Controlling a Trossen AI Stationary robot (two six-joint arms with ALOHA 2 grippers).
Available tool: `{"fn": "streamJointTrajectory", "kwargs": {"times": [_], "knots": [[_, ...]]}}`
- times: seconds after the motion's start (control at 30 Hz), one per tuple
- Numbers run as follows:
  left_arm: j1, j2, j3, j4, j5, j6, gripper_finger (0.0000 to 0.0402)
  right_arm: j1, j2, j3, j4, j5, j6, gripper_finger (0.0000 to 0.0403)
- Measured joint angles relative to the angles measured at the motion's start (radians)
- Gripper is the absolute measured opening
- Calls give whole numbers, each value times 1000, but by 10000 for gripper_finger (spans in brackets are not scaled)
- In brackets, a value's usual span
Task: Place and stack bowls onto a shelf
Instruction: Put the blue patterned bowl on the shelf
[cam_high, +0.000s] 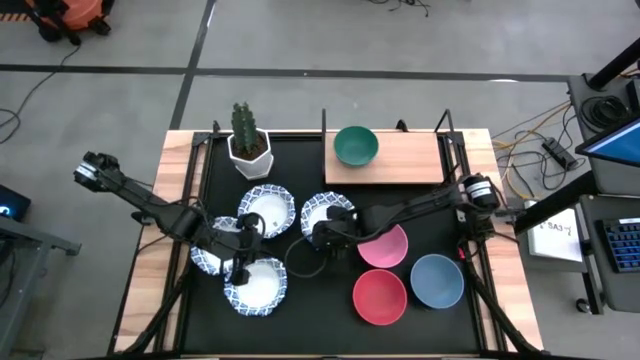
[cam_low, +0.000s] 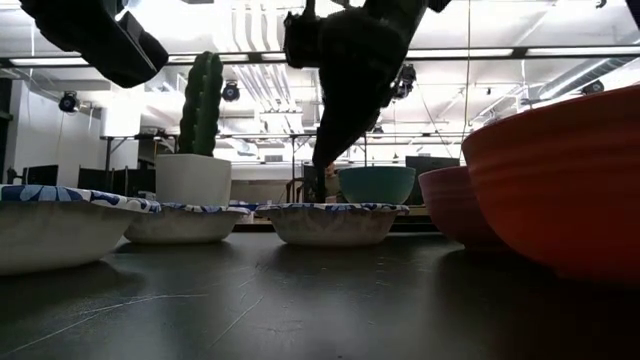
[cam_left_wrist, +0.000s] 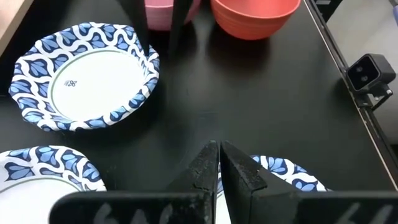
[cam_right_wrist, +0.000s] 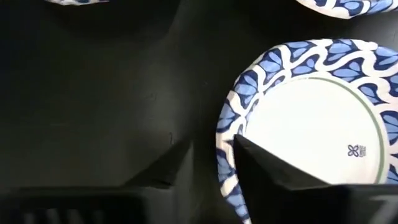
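High view: black tabletop (cam_high: 330, 320) in a wood frame on grey floor. Green bowl (cam_high: 355, 145) sits on the light-wood shelf (cam_high: 410, 160); cactus pot (cam_high: 249, 152) stands beside the shelf. Four blue-patterned bowls (cam_high: 266, 209) cluster left of centre; pink (cam_high: 385, 248), red (cam_high: 379, 296) and blue (cam_high: 436, 280) bowls sit right.

Low view: ceiling lights and ducts behind.

Left wrist view: left gripper (cam_left_wrist: 219, 163), fingers pressed together, hovers between patterned bowls.

Right wrist view: right gripper (cam_right_wrist: 208, 163), fingers spread, straddles a patterned bowl's rim (cam_right_wrist: 227, 134). A small blue emblem sits off the bowl's centre; unreadable.
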Motion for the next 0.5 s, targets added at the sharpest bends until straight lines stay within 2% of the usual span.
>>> {"fn": "streamJointTrajectory", "kwargs": {"times": [0.13,0.23,0.37,0.5], "knots": [[0,0,0,1,0,0,0,0,38,0,3,64,-11,184],[0,2,0,2,0,4,0,-2,71,0,16,72,-13,203],[0,2,0,4,-10,18,0,-2,117,0,30,73,-23,197],[1,2,0,5,-48,26,0,-2,152,-1,29,74,-23,162]]}}
